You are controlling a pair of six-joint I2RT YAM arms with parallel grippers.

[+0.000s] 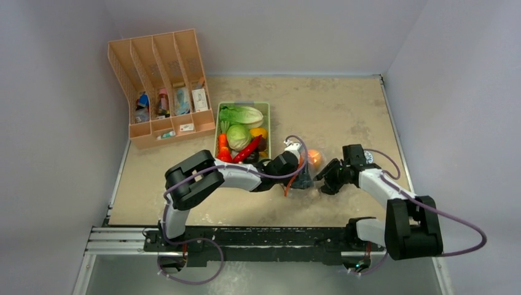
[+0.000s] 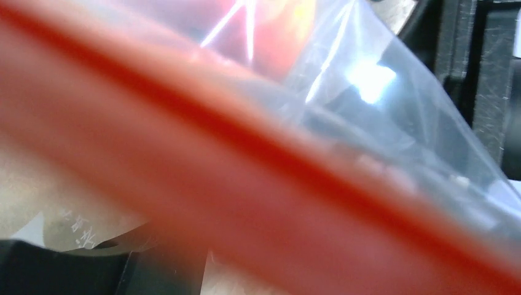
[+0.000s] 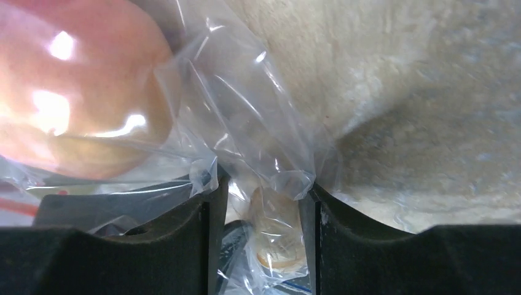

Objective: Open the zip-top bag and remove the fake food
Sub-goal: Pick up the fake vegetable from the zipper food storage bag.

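The zip-top bag (image 3: 246,110) is seen near the middle of the table (image 1: 344,110), between the 2 claws and just right of the pale-green tray (image 1: 265,106). An orange-pink peach (image 1: 314,157) is seen inside the bag, and a small beige piece (image 3: 276,233) is in there too.

The orange-red zip strip (image 2: 246,166) is stretched right across the left wrist view, very close and blurry. The left gripper (image 1: 301,179) is seen at the bag's left end. Its claw is hidden, but it is about half open; it cannot be told if it is holding.

The right gripper (image 3: 264,203) is seen at the bag's right end. Its 2 fingers (image 3: 206,215) are about half apart, with crinkly plastic and the beige piece between them. It cannot be told if the bag is held tight.

In the tray, a cabbage (image 1: 238,136), a red chili (image 1: 247,149), a carrot (image 1: 222,142), a lettuce (image 1: 242,115) and a yellow pepper (image 1: 259,132) are piled.
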